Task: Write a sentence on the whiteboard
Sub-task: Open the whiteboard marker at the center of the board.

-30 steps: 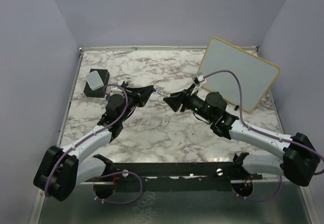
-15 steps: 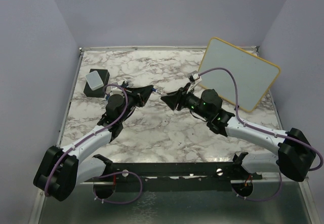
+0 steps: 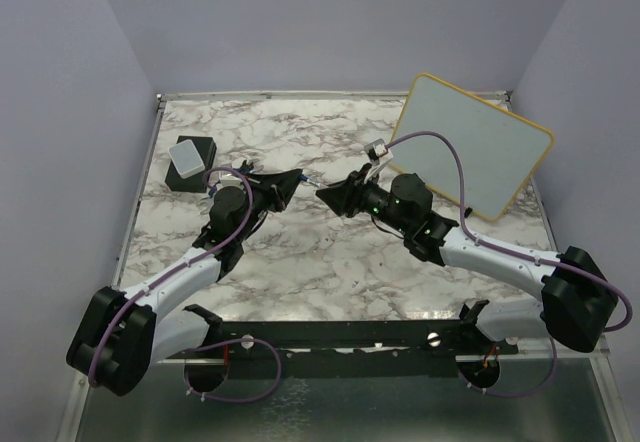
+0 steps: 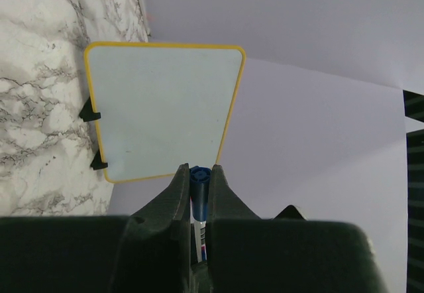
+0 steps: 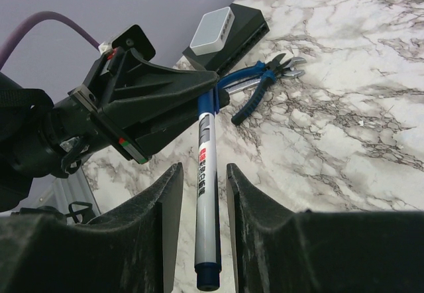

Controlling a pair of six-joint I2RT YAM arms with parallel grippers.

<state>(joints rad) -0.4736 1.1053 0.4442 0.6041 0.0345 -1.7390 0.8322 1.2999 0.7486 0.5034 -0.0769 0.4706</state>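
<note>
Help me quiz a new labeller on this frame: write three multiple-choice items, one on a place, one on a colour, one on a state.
1. Where does the whiteboard stand? A: far right corner of the table. B: its near left edge. C: its centre.
2. What colour edges the whiteboard? A: red. B: yellow. C: green.
3. The left gripper is: A: open. B: shut on nothing. C: shut on the marker.
Key: 1 A, the top view shows it there; 2 B, its rim is yellow; 3 C, it clamps the marker.
</note>
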